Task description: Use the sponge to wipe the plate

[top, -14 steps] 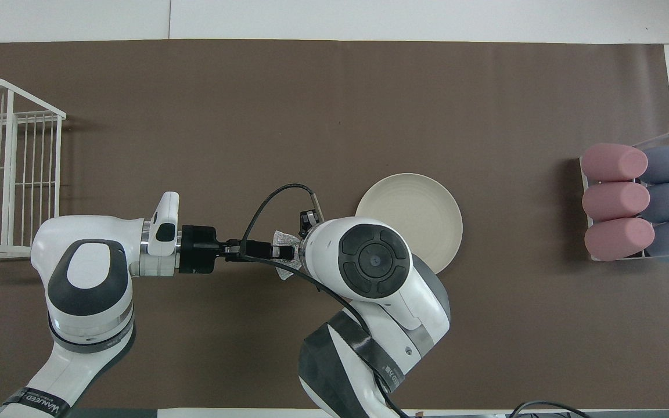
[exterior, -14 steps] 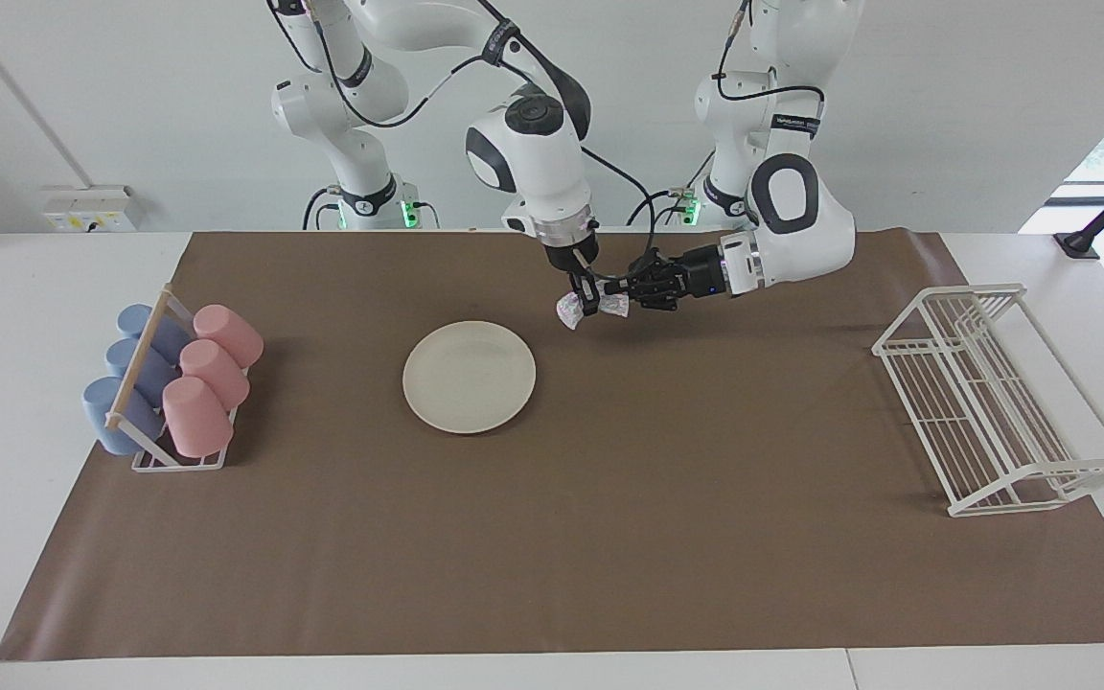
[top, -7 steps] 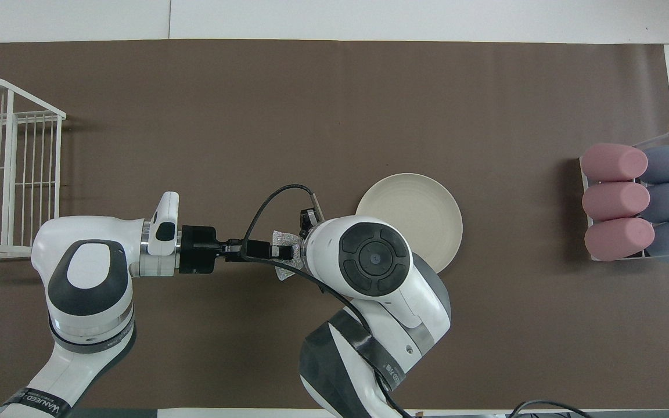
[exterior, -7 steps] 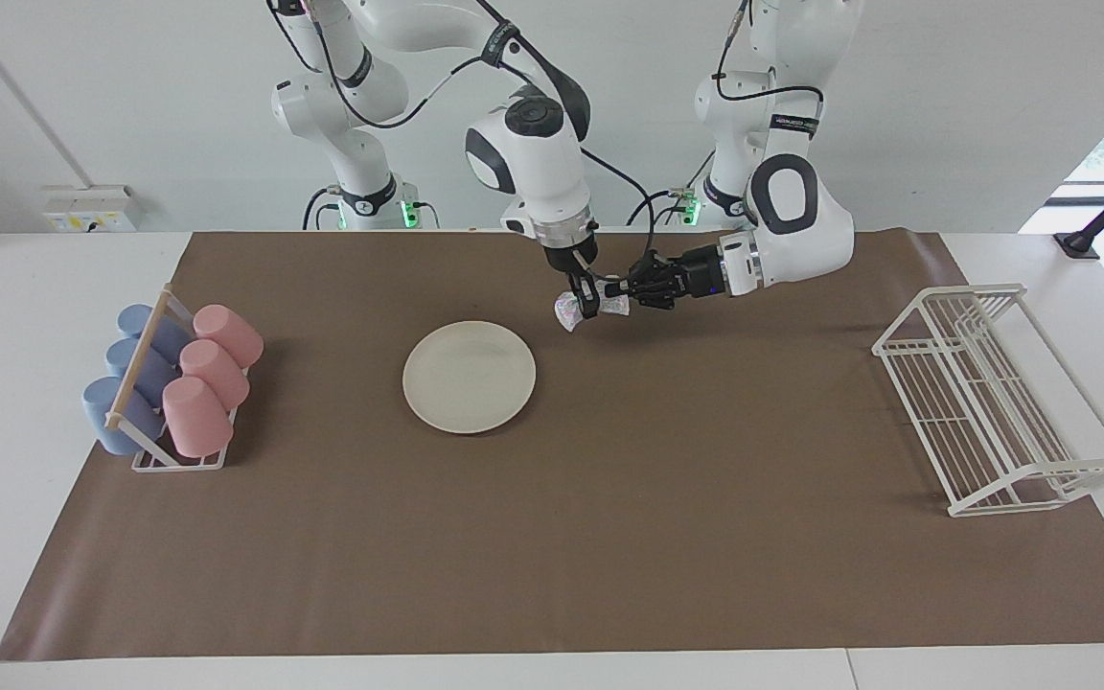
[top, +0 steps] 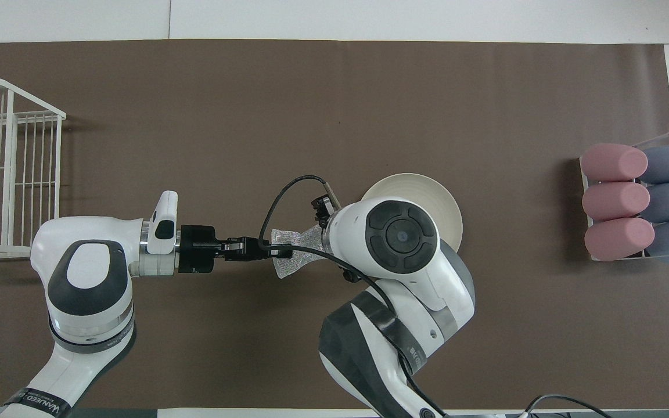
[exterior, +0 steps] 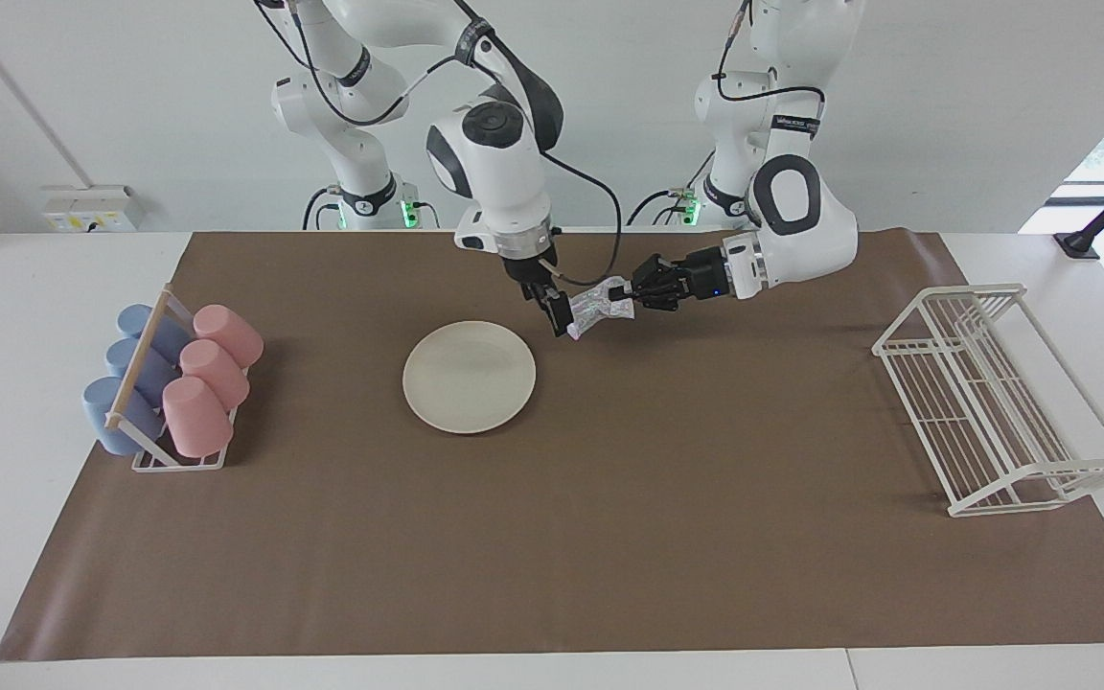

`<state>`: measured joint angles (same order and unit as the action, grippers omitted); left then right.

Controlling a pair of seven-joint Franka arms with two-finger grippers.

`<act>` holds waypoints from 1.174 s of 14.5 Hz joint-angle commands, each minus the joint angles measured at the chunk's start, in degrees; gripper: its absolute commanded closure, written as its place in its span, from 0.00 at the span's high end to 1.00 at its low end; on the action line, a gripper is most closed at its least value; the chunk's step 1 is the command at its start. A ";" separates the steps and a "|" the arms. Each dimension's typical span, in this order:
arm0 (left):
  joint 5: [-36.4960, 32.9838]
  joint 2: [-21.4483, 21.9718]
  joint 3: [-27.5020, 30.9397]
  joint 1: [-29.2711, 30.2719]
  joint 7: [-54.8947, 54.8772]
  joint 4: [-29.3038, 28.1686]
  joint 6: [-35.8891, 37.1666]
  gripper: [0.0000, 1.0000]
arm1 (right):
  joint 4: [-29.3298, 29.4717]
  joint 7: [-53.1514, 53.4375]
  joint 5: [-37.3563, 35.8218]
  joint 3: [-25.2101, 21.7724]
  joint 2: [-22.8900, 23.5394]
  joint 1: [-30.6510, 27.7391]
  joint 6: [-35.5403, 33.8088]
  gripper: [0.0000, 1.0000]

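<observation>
**Sponge held by the left gripper**

Above the mat beside the plate (exterior: 469,376), the sponge (exterior: 594,309) is clamped by the left gripper (exterior: 621,297) only. From overhead the right arm hides its own fingers and part of the plate

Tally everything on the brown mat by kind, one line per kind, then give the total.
Pink cups: 3
Blue cups: 3
Cup rack: 1
Plate: 1
White wire dish rack: 1
Sponge, held in the air by the left end effector: 1
Total: 10
</observation>
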<state>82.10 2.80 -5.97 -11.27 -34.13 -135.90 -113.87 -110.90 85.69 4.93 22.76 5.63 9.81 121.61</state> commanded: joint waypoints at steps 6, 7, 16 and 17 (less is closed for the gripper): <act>-6.77 0.02 0.08 2.92 7.83 0.55 -5.21 0.00 | -0.63 -30.37 -1.16 0.36 -12.73 -11.38 -13.93 1.00; -8.17 0.10 0.08 2.66 9.77 0.99 -6.53 0.00 | -0.63 -35.46 -1.16 0.18 -14.32 -12.96 -15.69 1.00; -33.11 -2.88 0.08 3.45 29.00 8.27 -10.76 0.00 | 0.25 -80.65 -1.07 -9.75 -16.26 -20.80 -20.63 1.00; -36.19 -3.49 0.08 3.45 31.56 9.59 -10.68 0.00 | 0.25 -84.25 -1.07 -9.84 -16.26 -20.80 -20.71 1.00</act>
<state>51.94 1.87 -5.66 -8.00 -7.96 -130.08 -123.97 -110.85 7.63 4.73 12.39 -10.58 -10.70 101.64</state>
